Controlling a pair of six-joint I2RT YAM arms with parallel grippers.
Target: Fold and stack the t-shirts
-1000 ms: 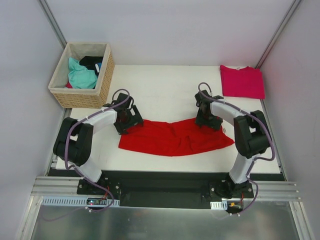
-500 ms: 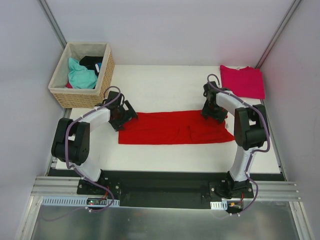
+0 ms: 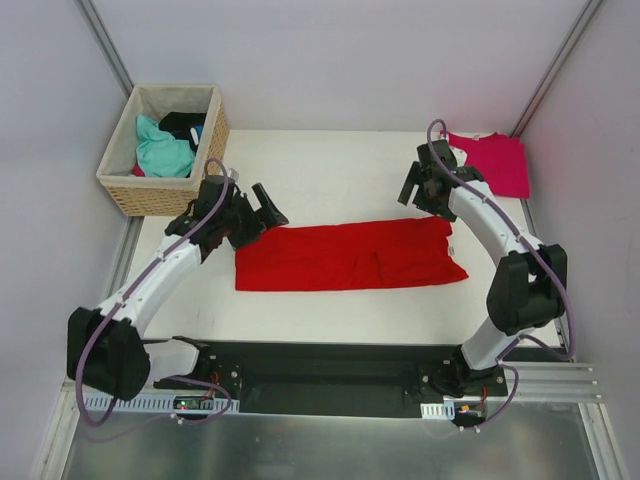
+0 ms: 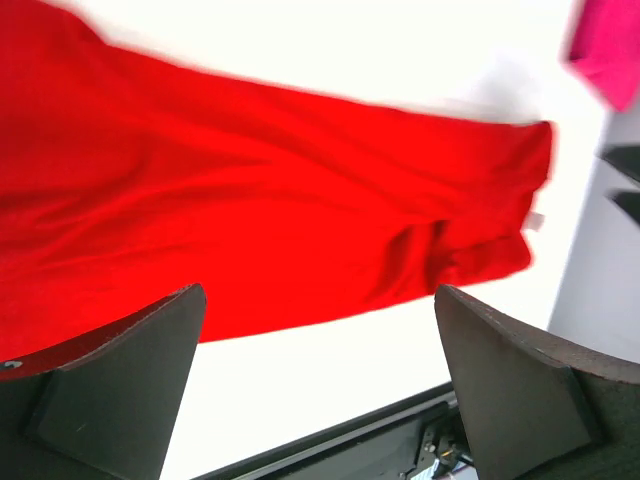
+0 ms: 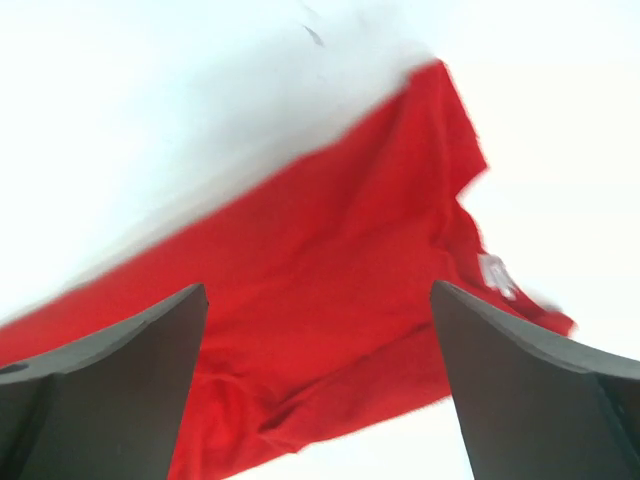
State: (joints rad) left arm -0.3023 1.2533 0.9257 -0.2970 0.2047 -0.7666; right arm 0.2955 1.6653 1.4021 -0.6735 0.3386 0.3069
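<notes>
- Holds everything on one white table [image 3: 330, 170].
- Carries the red t-shirt [image 3: 345, 255] flat across the middle, folded into a long band running left to right.
- Has the magenta-pink t-shirt [image 3: 500, 165] folded at the far right corner, apart from the red one.
- Bears the wicker basket [image 3: 165, 195] at the far left corner, apart from both shirts.

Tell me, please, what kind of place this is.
Probably a robotics lab cell: plain white panels enclose a white table, two robot arms are bolted at its edge, and a red t-shirt lies on it.
</notes>
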